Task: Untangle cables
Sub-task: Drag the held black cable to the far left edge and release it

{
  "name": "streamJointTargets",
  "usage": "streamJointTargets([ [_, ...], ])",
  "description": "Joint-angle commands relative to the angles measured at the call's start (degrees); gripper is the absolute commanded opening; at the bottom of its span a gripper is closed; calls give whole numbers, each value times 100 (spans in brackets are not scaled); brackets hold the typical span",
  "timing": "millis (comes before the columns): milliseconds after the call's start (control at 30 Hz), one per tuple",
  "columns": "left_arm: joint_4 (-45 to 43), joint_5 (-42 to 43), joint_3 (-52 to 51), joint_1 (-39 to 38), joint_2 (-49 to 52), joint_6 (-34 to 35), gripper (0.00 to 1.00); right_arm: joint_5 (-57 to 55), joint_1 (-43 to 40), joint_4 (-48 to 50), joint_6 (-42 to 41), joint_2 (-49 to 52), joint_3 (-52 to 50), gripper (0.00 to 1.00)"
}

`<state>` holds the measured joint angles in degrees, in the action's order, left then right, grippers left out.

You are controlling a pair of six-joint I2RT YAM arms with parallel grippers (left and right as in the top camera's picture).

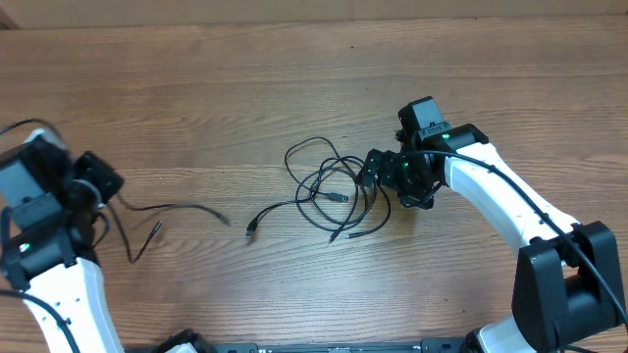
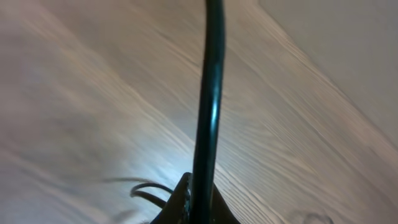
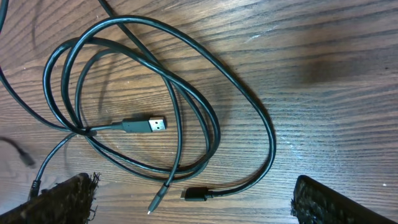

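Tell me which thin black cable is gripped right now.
The thin black cable on the left side, pinched in the left gripper; the others lie loose in the central tangle.

A: Left wrist view: desk (image 2: 93, 93) is blurred throughout. One cable (image 2: 208, 124) leaves by the top edge; left fingers (image 2: 180, 208) are only a dark wedge at the bottom edge.

B: Right wrist view: right fingers (image 3: 62, 199) are cut off at the bottom; cables (image 3: 211, 130) exit top left. Overhead: plug ends (image 1: 339, 198) too small to type.
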<state>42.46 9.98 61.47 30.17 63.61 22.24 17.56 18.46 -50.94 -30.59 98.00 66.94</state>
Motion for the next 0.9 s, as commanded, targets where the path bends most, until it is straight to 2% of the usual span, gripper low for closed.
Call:
streamJointTargets([
  [0, 7, -299, 240, 682, -42, -186, 4, 11, 24, 28, 66, 13, -46, 100],
  [200, -188, -297, 365, 1823, -42, -192, 4, 11, 22, 28, 66, 13, -46, 100],
  [367, -505, -463, 363, 2337, 61, 417, 4, 11, 24, 28, 66, 13, -46, 100],
  [467, -544, -837, 363, 2393, 232, 826, 4, 11, 24, 28, 66, 13, -46, 100],
  [667, -654, -1327, 363, 2391, 807, 870, 4, 11, 22, 28, 66, 13, -46, 100],
  [767, -658, -1727, 363, 2391, 1255, 1108, 4, 11, 24, 28, 66, 13, -46, 100],
  [867, -763, -1788, 363, 2391, 1810, 1163, 4, 11, 22, 28, 66, 13, -46, 100],
])
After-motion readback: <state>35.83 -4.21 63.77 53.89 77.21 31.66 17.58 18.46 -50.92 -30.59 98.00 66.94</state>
